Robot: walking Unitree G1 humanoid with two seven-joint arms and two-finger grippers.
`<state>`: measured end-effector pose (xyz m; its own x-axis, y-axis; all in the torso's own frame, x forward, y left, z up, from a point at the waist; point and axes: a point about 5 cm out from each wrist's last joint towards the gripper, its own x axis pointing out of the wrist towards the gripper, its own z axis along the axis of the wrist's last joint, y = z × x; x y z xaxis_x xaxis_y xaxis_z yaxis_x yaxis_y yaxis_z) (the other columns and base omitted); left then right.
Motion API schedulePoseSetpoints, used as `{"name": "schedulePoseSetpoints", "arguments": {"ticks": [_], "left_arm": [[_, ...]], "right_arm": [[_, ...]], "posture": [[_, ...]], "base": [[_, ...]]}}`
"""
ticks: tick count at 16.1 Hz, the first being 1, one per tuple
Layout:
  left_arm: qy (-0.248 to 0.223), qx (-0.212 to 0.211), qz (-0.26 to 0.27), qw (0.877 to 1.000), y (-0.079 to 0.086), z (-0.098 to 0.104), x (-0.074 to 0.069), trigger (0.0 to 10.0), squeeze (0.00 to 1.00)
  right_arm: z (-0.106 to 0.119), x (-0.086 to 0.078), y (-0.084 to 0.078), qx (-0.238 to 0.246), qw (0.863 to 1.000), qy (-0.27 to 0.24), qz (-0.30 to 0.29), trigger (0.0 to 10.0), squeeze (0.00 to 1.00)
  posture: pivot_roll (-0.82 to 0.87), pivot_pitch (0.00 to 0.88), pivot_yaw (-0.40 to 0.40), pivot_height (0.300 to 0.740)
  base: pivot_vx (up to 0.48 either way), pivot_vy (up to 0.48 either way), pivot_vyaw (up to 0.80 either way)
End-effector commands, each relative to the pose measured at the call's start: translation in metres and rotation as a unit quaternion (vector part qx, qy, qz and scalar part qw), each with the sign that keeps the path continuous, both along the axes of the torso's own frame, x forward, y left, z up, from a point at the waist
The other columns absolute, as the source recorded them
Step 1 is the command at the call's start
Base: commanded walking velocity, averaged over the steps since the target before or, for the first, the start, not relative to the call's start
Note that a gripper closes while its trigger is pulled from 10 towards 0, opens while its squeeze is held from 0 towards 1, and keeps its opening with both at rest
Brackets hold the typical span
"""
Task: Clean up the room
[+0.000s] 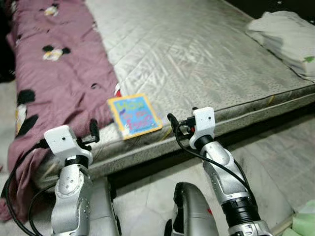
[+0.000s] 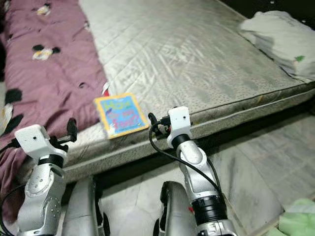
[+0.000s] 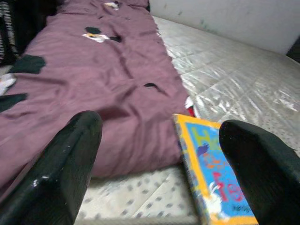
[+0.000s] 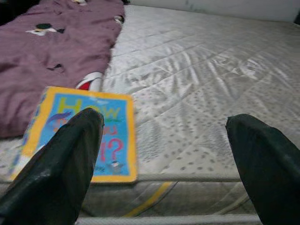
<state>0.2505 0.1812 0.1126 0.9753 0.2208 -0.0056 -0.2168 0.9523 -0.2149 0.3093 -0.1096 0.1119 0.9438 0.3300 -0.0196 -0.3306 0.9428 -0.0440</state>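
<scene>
Both arms sit low in my head view, the left gripper (image 1: 93,132) and right gripper (image 1: 173,122) poised at the mattress (image 1: 197,59) edge with the book (image 1: 134,115) between them, just ahead. Left wrist view: fingers spread, empty, book ahead beside the blanket (image 3: 93,84). Right wrist view: likewise open, so I judge I'm approaching; next I must close in on the book.

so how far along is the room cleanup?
Nothing looks done. The book lies at the mattress edge beside the maroon blanket. Both tools, left and right, are open, empty, near that edge. Left: grasp the book, tidy blanket and white bundle.
</scene>
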Motion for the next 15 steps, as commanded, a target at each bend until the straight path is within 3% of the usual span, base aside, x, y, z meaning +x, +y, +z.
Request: {"name": "schedulePoseSetpoints", "arguments": {"ticks": [1, 4, 10, 15], "left_arm": [[-0.007, 0.001, -0.004, 1.000, 0.000, 0.003, 0.001, 10.0, 0.00], [-0.006, -0.002, -0.005, 1.000, -0.001, 0.003, 0.002, 10.0, 0.00], [0.016, -0.013, -0.003, 1.000, -0.004, -0.003, 0.005, 10.0, 0.00], [0.068, -0.034, 0.003, 0.997, -0.003, -0.017, 0.005, 10.0, 0.00]], "right_arm": [[0.004, 0.003, 0.000, -0.002, 1.000, -0.009, -0.001, 10.0, 0.00], [0.004, 0.003, 0.000, -0.001, 1.000, -0.010, -0.002, 10.0, 0.00], [0.004, 0.004, -0.001, -0.003, 1.000, -0.011, -0.006, 10.0, 0.00], [0.003, 0.004, -0.001, -0.004, 1.000, -0.011, -0.006, 10.0, 0.00]], "posture": [[0.02, 0.103, -0.092, 0.549], [0.02, 0.103, -0.089, 0.549], [0.02, 0.101, -0.089, 0.549], [0.01, 0.100, -0.089, 0.549]], "base": [[0.480, 0.000, 0.00], [0.456, 0.000, 0.00], [0.000, 0.000, 0.00], [0.000, 0.000, 0.00]]}}
